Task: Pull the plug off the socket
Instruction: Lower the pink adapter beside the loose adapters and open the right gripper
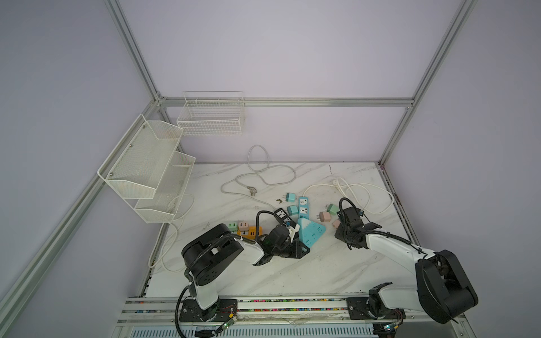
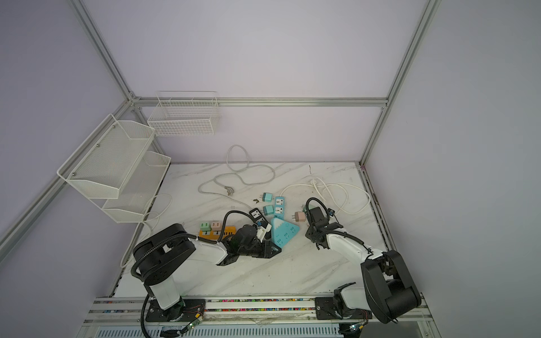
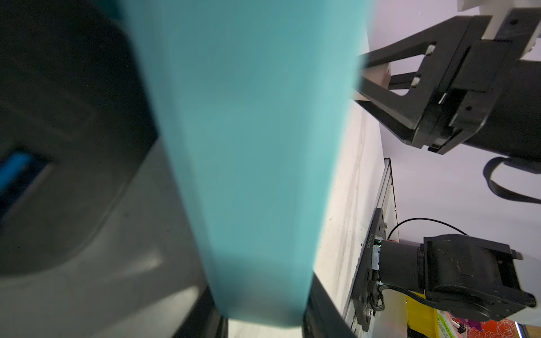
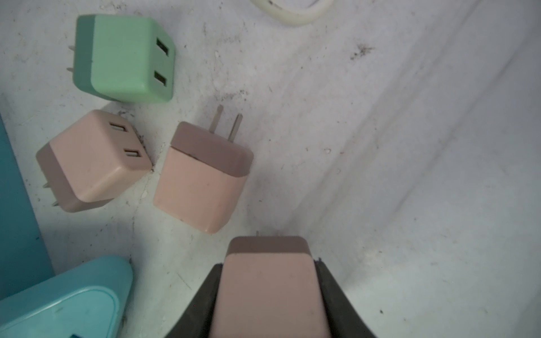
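Observation:
A teal triangular socket (image 1: 313,234) (image 2: 286,232) lies mid-table, and my left gripper (image 1: 301,238) (image 3: 263,327) has it by its near edge. In the left wrist view the teal body (image 3: 248,146) fills the gap, with a dark finger (image 3: 215,319) tight against each side. My right gripper (image 1: 341,225) (image 4: 268,316) hangs to the right of the socket, shut on a pink plug (image 4: 268,286). That plug's prongs are bare, just over the marble. No plug shows in the teal socket's face.
Loose beside the held plug lie a green plug (image 4: 123,58) and two pink plugs (image 4: 93,161) (image 4: 202,178). An orange strip (image 1: 248,233) holds a green and a pink plug. A teal strip (image 1: 303,206), black strip (image 1: 282,215), white cables (image 1: 366,196) and wall baskets (image 1: 146,169) surround.

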